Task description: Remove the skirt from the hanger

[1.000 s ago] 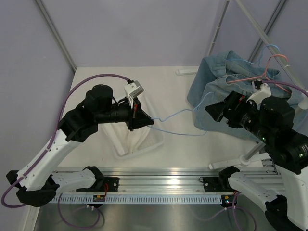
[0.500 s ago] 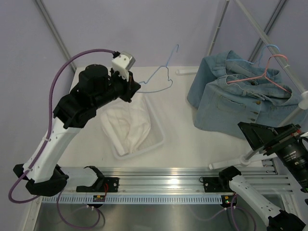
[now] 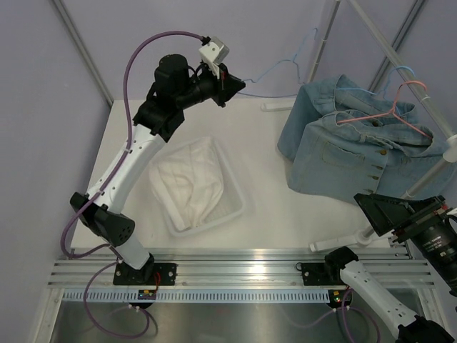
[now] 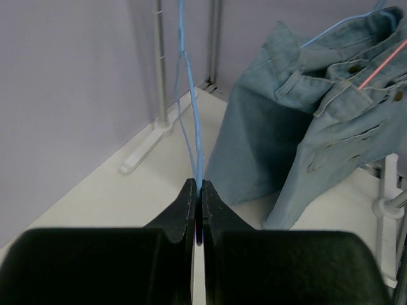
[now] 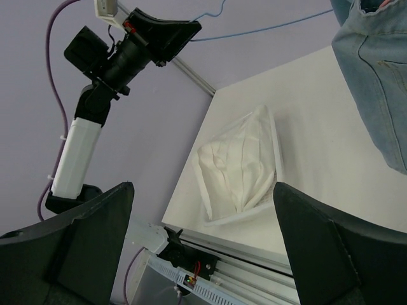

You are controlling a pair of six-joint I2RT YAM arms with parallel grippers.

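The left end effector pinches the blue hanger, its length pointing at the rack pole. The right end effector gapes, well apart.

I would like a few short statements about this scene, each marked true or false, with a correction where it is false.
1. The left gripper is shut on the blue hanger. True.
2. The white skirt hangs on that hanger. False: it lies in the white tray, and the hanger is bare.
3. The right gripper is open and holds nothing. True.
4. The denim garments lie folded in the tray. False: they hang from the rack at the right.
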